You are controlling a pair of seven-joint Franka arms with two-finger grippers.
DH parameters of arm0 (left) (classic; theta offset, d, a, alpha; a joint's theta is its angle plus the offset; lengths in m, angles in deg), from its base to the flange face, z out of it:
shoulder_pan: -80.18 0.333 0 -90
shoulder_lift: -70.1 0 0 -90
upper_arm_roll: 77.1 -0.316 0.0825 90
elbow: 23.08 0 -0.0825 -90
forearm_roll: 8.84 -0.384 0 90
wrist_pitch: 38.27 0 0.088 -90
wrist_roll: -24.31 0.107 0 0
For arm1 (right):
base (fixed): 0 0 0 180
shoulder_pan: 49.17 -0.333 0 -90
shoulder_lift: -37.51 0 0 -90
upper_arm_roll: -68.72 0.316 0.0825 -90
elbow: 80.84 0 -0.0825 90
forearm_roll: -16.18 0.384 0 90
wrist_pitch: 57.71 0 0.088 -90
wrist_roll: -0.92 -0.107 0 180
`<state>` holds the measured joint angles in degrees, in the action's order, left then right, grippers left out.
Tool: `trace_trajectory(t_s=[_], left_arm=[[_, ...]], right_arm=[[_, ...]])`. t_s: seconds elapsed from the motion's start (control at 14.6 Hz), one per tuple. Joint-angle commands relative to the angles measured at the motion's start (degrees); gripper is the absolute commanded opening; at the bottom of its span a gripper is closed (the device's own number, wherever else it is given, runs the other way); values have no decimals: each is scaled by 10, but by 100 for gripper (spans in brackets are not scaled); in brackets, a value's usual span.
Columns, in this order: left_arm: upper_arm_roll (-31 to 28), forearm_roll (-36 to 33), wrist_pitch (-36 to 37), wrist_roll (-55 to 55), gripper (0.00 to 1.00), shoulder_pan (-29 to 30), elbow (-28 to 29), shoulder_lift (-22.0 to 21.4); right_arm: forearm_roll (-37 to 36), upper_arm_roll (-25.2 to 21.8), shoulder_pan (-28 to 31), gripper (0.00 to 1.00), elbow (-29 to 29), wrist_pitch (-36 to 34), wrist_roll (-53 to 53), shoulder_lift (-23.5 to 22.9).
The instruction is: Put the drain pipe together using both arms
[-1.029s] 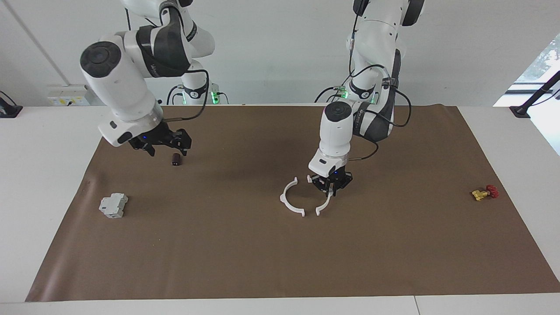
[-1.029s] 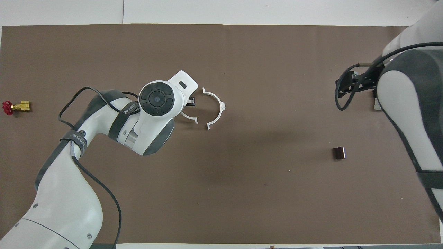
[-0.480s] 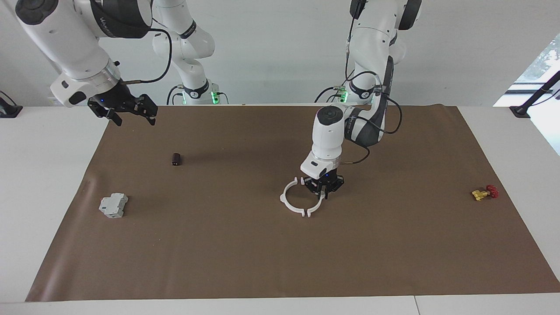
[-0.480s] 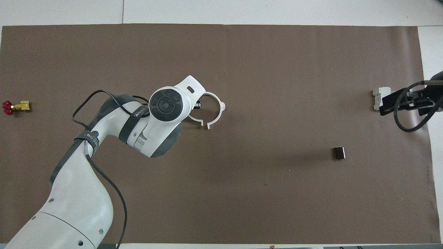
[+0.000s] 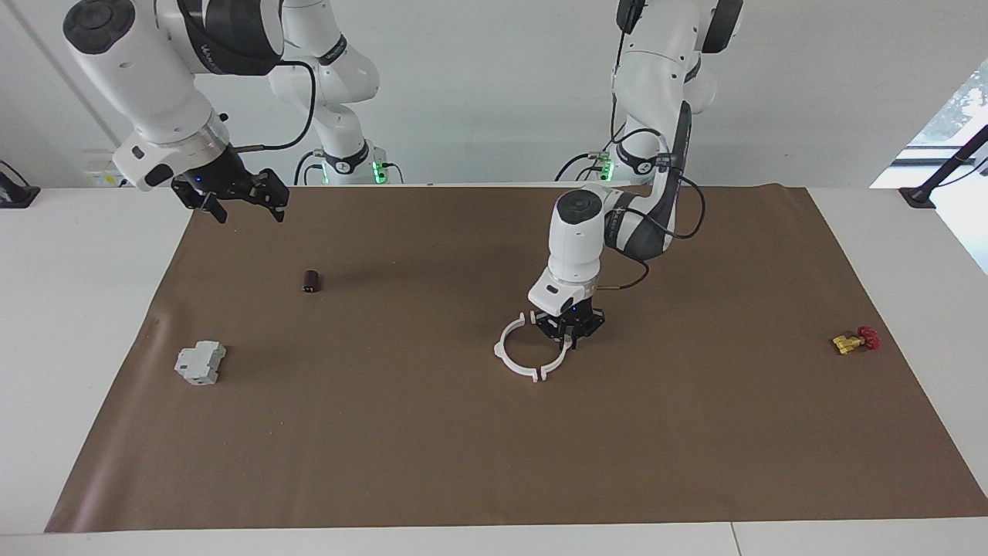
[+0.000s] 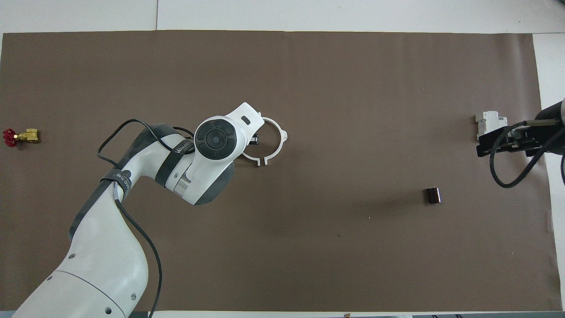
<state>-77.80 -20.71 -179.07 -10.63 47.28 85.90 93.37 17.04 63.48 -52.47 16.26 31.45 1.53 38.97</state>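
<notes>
- Two thin white plastic half-ring arcs [image 5: 532, 349] [image 6: 270, 141] lie flat on the brown paper mat [image 5: 494, 448] [image 6: 309, 247] near its middle, closer to the left arm's end; their tabbed ends almost meet, so together they form one ring with narrow seams.
- Two white jointed robot arms with dark joint caps and black cables are in view. Grey lettering runs along the left arm's forearm, too small to read with certainty.
- The left gripper [image 5: 572, 333] [image 6: 253, 138] is down at mat level on the arc nearer the left arm's end, at that arc's mid-curve; its fingertips are pressed together on the thin plastic, pinching it.
- The right gripper [image 5: 235, 199] [image 6: 503, 143] hangs in the air near the middle of the mat's short edge at the right arm's end, its fingers spread wide and holding nothing; this arm waits, well apart from the ring.
- One grey blocky plastic box [image 5: 200, 363] [image 6: 489, 124] lies near the mat's edge at the right arm's end.
- One small dark brown cylinder [image 5: 311, 282] [image 6: 432, 195] lies nearer to the robots than the box.
- One small yellow-and-red valve [image 5: 854, 340] [image 6: 18, 136] sits near the mat's edge at the left arm's end.
</notes>
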Motion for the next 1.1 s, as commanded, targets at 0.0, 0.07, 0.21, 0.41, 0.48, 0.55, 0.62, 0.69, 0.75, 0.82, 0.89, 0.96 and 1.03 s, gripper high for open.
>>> trace_trajectory(t_s=[0.0,0.07,0.21,0.41,0.48,0.55,0.62,0.69,0.75,0.82,0.89,0.96,1.03], left_arm=[[-5,-11,-28,-8,0,-7,10,4],[-5,-11,-29,-8,0,-6,9,5],[-5,-11,-28,-9,0,-6,9,5],[-5,-11,-27,-11,0,-7,9,5],[-5,-11,-27,-11,0,-7,9,5],[-4,-10,-27,-11,0,-6,9,5],[-4,-8,-27,-11,0,-6,9,5],[-4,-8,-26,-11,0,-6,9,5],[-4,-8,-25,-11,0,-6,9,5],[-4,-7,-25,-13,0,-7,9,5],[-4,-7,-25,-14,0,-6,9,4],[-4,-7,-24,-17,0,-7,10,5],[-4,-7,-23,-17,0,-7,10,4]], right_arm=[[-9,-3,5,100,17,14,13,13],[-9,-3,5,100,17,12,13,13],[-9,-3,5,100,13,12,13,9],[-9,-3,5,100,13,14,13,6],[-9,-3,5,100,12,16,13,5],[-9,-3,6,100,9,16,12,3],[-9,-2,6,100,5,15,12,-4],[-9,-1,7,100,0,14,11,-6],[-9,-1,7,100,-6,14,9,-8],[-9,-2,8,100,-8,13,9,-8],[-9,-1,10,100,-8,13,9,-8],[-9,-1,16,100,-8,12,10,-8],[-9,0,18,100,-8,12,11,-9]])
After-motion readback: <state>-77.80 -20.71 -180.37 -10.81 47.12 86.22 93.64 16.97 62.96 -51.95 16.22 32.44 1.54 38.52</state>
